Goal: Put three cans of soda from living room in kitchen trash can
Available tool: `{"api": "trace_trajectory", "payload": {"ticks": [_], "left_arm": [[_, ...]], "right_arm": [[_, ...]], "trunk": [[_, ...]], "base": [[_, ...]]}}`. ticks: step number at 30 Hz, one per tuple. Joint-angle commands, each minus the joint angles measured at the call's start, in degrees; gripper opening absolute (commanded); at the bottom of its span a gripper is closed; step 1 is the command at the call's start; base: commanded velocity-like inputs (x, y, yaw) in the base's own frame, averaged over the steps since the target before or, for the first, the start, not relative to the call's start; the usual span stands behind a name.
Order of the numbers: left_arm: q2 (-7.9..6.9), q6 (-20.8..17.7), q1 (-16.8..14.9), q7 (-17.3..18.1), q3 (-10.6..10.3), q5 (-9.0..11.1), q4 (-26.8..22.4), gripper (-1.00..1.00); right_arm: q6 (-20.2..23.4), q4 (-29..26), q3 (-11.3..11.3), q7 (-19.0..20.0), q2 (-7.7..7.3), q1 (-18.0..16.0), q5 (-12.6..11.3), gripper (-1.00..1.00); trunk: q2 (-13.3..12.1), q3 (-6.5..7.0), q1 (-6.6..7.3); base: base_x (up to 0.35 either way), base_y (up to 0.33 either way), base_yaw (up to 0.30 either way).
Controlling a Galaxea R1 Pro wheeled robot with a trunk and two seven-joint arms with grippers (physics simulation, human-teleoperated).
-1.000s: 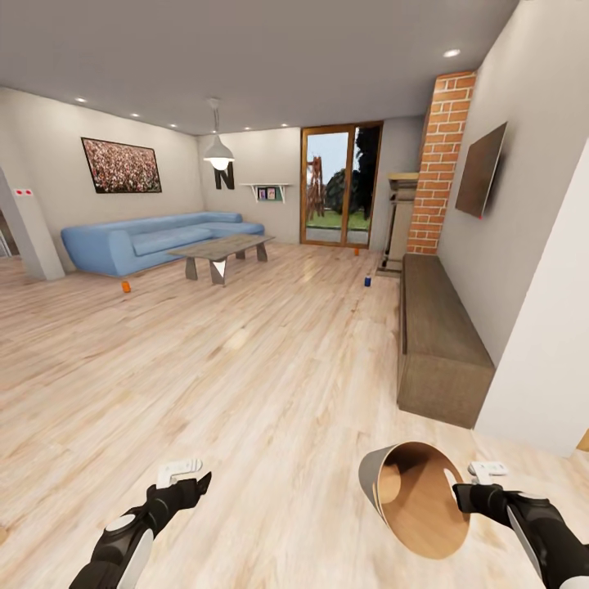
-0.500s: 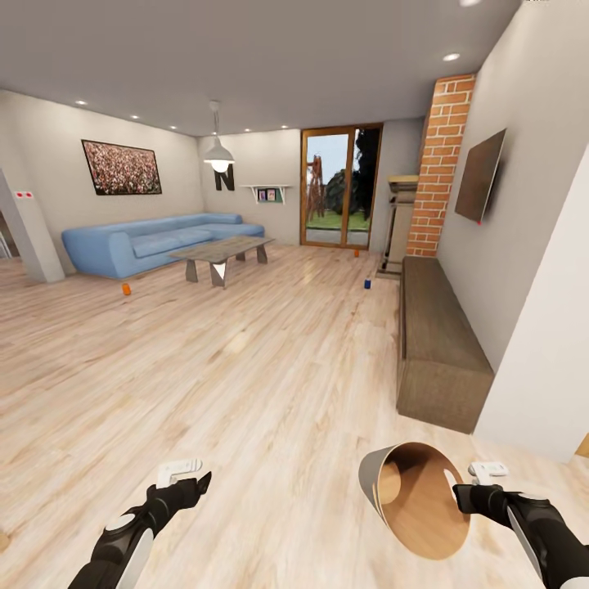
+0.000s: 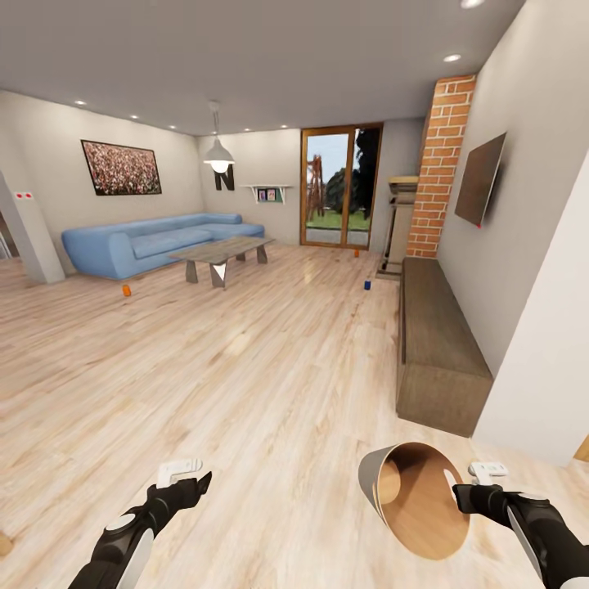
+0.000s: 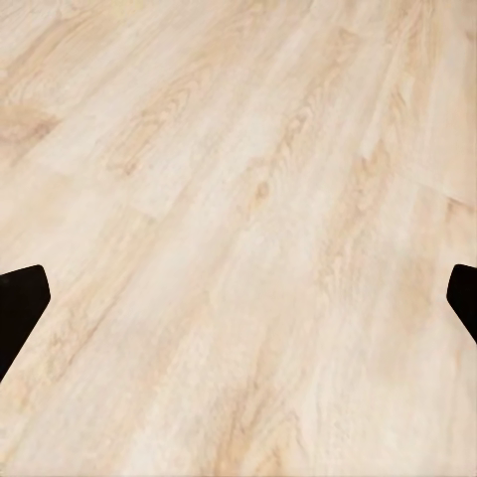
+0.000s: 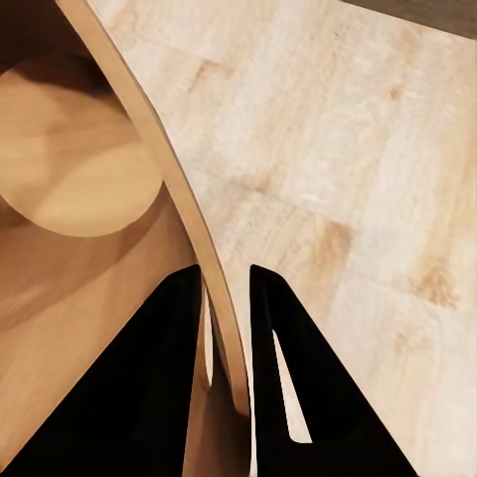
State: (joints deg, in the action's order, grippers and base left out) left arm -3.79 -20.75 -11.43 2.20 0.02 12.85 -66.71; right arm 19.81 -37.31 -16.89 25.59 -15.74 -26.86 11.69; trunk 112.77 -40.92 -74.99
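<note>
The right pincer (image 3: 465, 491) was clamped on the rim of the tash can (image 3: 413, 499), low at the near right of the head view. In the right wrist view the two black fingers (image 5: 164, 378) sat either side of the thin wooden wall, one inside and one outside, pinching it. The bin (image 5: 89, 229) hung tipped over in the air, its brown inside and round bottom turned toward the camera, grey outside on its left.

Over at the near left, the left pincer (image 3: 200, 483) hung above the wooden floor (image 3: 270, 368) holding nothing. In the left wrist view its dark fingertips (image 4: 20, 308) stood wide apart at the edges, bare planks between them: spread open.

Further out, one orange can of soda (image 3: 126, 289) stood on the floor at the left, just in front of the blue sofa (image 3: 147, 241). The dark blue can (image 3: 367, 285) stood further right, close to the far end of the long wooden bench (image 3: 438, 343) along the right wall. The second orange can (image 3: 356, 252) sat far back by the glass door (image 3: 339, 186). All three were well away from the bin.

A coffee table (image 3: 221, 249) stood before the sofa, a pendant lamp (image 3: 218, 151) above it. A brick column (image 3: 438, 164) and a dark wall screen (image 3: 480, 173) were on the right.
</note>
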Motion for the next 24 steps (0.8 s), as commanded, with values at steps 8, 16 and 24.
{"api": "trace_trajectory", "payload": {"ticks": [8, 16, 24], "left_arm": [[0.01, 0.0, 0.0, 0.0, 0.0, 0.0, 0.0, 1.0], [-0.05, 0.0, 0.0, 0.0, 0.0, 0.2, 0.0, 1.0], [-0.04, 0.6, 0.2, 0.1, 0.0, 0.1, -0.2, 1.0]], "right_arm": [[0.1, 0.0, -0.1, 0.2, 0.01, 0.0, -0.7, -1.0], [0.1, 0.0, -0.1, 0.2, 0.01, 0.0, -0.6, -1.0], [0.1, 0.0, -0.2, 0.3, 0.17, 0.0, -0.7, -1.0]], "trunk": [[-3.2, 0.76, 1.77], [-6.4, 1.48, 3.52], [-7.6, 1.84, 4.18]], "base": [[0.0, 0.0, 0.0], [0.0, 0.0, 0.0], [0.0, 0.0, 0.0]]}}
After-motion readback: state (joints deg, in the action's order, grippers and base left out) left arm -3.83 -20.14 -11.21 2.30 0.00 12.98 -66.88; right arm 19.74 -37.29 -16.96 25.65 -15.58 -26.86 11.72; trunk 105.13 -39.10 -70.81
